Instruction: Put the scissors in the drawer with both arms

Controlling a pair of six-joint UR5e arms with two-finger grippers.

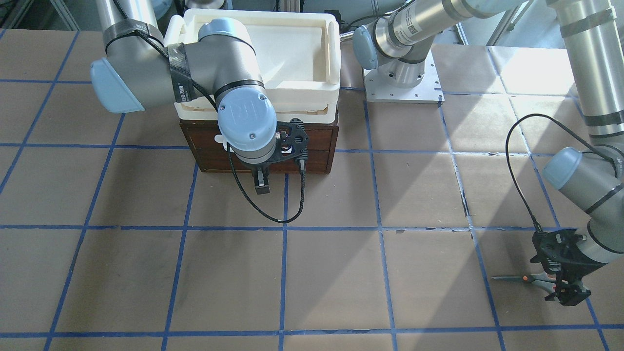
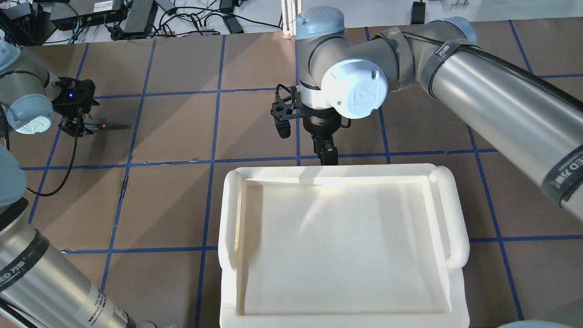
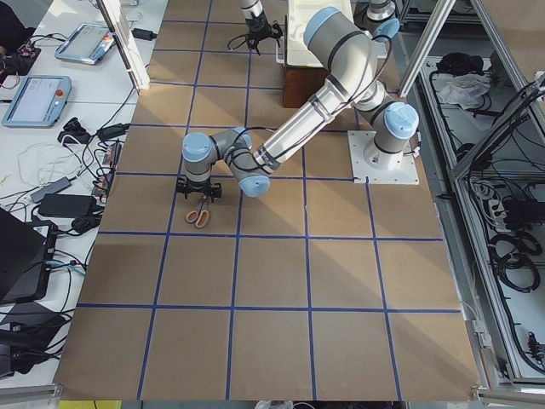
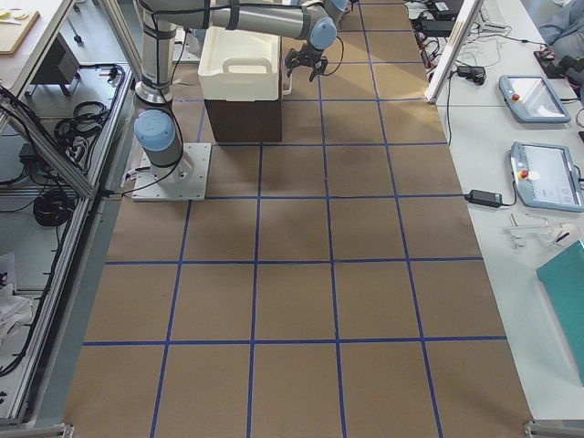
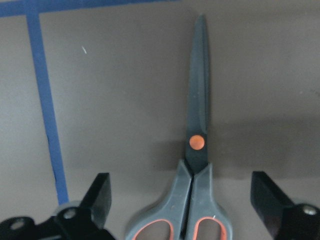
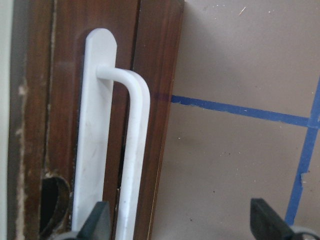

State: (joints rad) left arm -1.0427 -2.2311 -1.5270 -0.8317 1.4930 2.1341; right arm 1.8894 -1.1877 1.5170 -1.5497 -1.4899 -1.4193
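Strap [image 2: 564, 175] print partly legible, scissors [image 5: 196, 160] on table [image 5: 110, 100]

Brown paper-covered table [image 1: 336, 278] with a blue tape grid. Dark brown wooden drawer [image 1: 317, 142] sits top centre, front face toward the camera, with a white plastic tray [image 1: 304, 95] stacked on top of it. Right arm's black two-finger gripper [image 1: 262, 186] hangs in front of the drawer face, fingers pointing down, its wrist covering most of the front. Small grey scissors with an orange pivot dot [image 1: 529, 279] lie flat near the lower right, blades pointing view-left. Left arm's black gripper [image 1: 568, 292] is low over the handle end, hiding the handles; finger gap unclear here. Silver base plate [image 1: 404, 88] is just right of the tray.
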